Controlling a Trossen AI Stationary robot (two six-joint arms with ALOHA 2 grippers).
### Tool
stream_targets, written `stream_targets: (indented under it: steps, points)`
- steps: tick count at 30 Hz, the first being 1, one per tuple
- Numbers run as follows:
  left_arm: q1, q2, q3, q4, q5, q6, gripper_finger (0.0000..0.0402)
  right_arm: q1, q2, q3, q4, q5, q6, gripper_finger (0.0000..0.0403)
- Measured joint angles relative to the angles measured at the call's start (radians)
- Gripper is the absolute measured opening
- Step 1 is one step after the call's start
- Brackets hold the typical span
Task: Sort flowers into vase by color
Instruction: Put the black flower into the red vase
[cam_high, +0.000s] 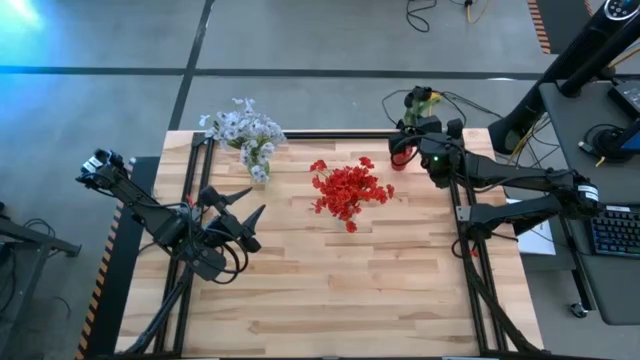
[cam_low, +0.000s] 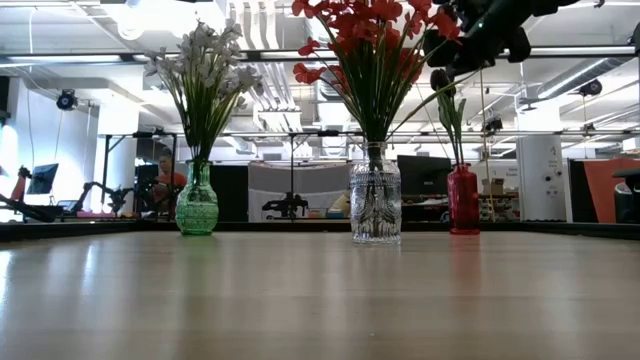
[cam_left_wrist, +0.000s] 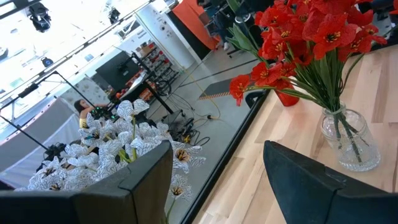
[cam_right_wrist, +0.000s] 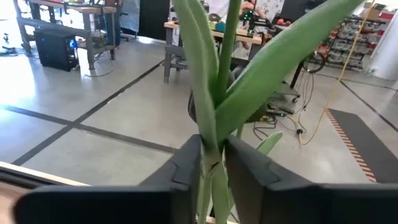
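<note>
So over at the left of the overhead shot the left gripper (cam_high: 247, 205) is just hanging above the bare wood with its fingers spread wide and nothing between them, looks like it's parked out of the way while the other arm is doing the work. Just up from it, the bunch of pale white-lavender flowers (cam_high: 243, 127) is standing in the green glass vase (cam_low: 197, 208) by the table's far-left corner, and the red flowers (cam_high: 350, 189) are filling the clear cut-glass vase (cam_low: 375, 206) mid-frame, so each colour is getting its own vase. Further right, the right gripper (cam_right_wrist: 213, 163) is sitting over the small red vase (cam_low: 463, 199) at the upper right of the wooden table (cam_high: 330, 300), its fingers nearly closed around a thin green stem with long leaves (cam_right_wrist: 217, 93). My guess is it's starting to let go of the stem now that it's in that narrow neck. I can't make out the blossom on that stem. No brands, labels or readable writing anywhere that I can see.
</note>
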Motion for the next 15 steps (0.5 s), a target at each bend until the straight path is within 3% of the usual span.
stream_targets:
  steps: [8,15]
  points:
    - [0.0,0.0,0.0,0.0,0.0,0.0,0.0233,0.0,-0.002,0.0,-0.016,-0.007,0.01,0.0149]
    - [0.0,0.0,0.0,0.0,0.0,0.0,0.0233,0.003,-0.034,0.006,-0.067,-0.007,0.016,0.0202]
